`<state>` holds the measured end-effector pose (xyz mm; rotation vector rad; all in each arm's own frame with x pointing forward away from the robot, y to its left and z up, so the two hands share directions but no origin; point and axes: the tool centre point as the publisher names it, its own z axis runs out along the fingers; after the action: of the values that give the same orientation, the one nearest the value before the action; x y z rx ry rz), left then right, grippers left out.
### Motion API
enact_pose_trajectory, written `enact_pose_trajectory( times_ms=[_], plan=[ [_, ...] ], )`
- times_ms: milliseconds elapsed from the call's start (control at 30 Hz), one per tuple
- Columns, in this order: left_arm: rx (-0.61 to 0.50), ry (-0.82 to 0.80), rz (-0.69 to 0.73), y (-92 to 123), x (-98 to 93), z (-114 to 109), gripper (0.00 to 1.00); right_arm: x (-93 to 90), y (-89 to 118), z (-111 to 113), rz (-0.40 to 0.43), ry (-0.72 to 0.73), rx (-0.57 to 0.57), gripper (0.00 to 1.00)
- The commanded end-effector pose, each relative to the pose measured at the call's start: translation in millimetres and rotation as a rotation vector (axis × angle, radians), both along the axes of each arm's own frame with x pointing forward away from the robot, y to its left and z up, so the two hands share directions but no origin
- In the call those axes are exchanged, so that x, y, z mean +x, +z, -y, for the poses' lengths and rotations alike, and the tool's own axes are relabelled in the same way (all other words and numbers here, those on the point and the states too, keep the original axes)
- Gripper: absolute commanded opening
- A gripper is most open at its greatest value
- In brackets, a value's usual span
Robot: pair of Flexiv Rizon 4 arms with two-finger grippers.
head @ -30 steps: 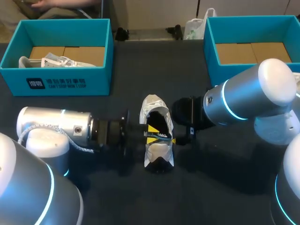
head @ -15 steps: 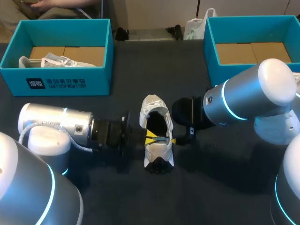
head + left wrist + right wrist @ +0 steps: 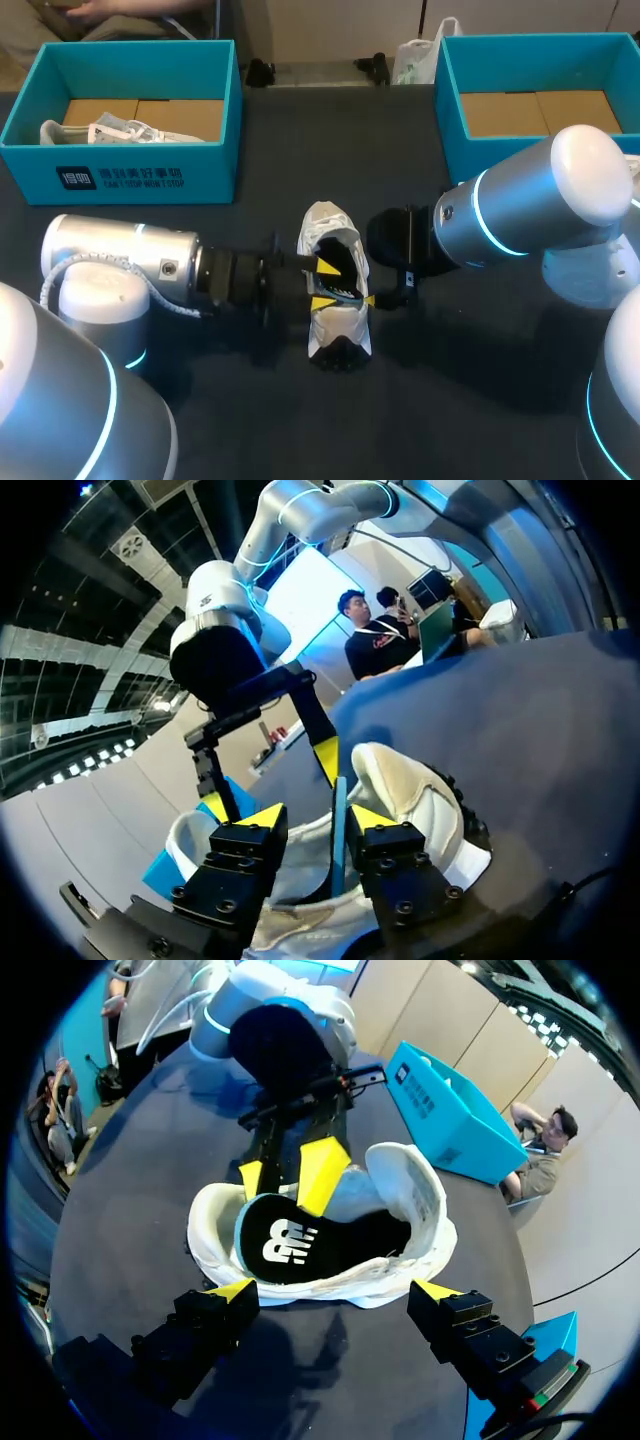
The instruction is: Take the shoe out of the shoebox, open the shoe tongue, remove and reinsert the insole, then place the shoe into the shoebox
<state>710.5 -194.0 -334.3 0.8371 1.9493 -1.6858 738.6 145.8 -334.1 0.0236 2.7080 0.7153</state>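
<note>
Now your left fingers (image 3: 325,267) reach into the shoe (image 3: 338,322), which sits mid-bench (image 3: 450,400). They are spread, with the insole (image 3: 290,1245) on edge between them, unclamped. Your right fingers (image 3: 232,1292) gape wide at its right flank, probably steadying it.

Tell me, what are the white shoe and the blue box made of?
The shoe looks like soft white mesh fabric, matte and wrinkly. Its insole seems to be smooth black foam. The blue box is probably cardboard: brown board shows inside.
</note>
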Motion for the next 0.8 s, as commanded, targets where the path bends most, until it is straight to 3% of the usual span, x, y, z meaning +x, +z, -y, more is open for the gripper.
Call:
enact_pose_trajectory(
  times_ms=[33, 400, 800],
  plan=[
    [-0.008, 0.007, 0.005, 8.1, -4.0, -5.6, 0.42, -0.9, -1.0, -0.4, 0.002, -0.002, 0.001, 1.0],
    [-0.035, 0.003, 0.0, 19.0, -10.3, -7.5, 0.38, -0.9, -1.0, -0.4, 0.002, -0.002, 0.001, 1.0],
    [-0.014, -0.005, 0.008, 32.5, -7.7, -26.2, 0.44, -0.9, -1.0, -0.4, 0.002, -0.002, 0.001, 1.0]
  ],
)
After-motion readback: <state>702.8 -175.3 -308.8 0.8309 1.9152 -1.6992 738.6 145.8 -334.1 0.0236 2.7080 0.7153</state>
